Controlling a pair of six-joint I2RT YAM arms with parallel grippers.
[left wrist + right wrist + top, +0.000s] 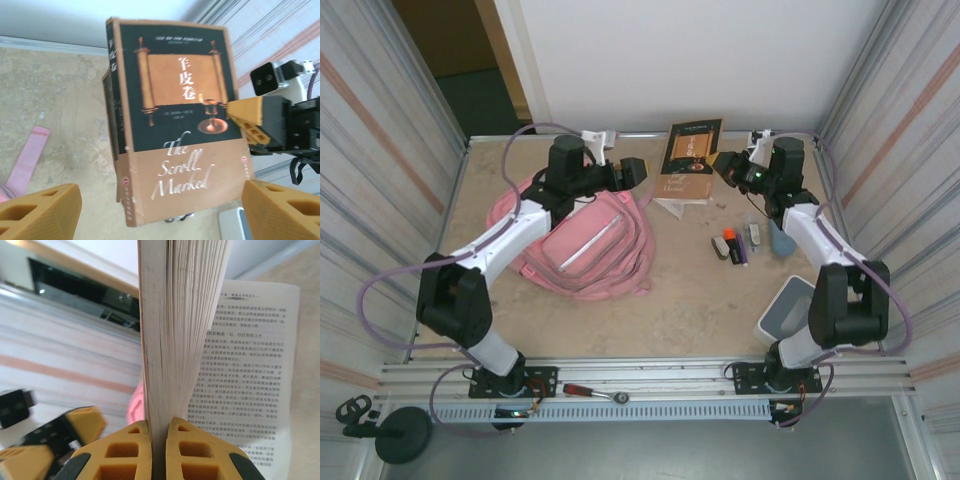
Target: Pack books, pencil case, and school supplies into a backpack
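The dark brown book with the orange-gold panel is lifted and tilted at the back of the table. My right gripper is shut on its page edge, and a printed page fans out beside it. The same book hangs in front of my left gripper, whose fingers stand wide open and clear of its lower corners. The pink backpack lies under my left arm. The school supplies, orange-and-white, black and purple pieces, lie right of it. A blue pouch, perhaps the pencil case, peeks from beside my right arm.
A grey bin stands at the front right by the right arm's base. A red-handled screwdriver lies on the front rail. Corrugated walls close in both sides, and a white wall stands at the back.
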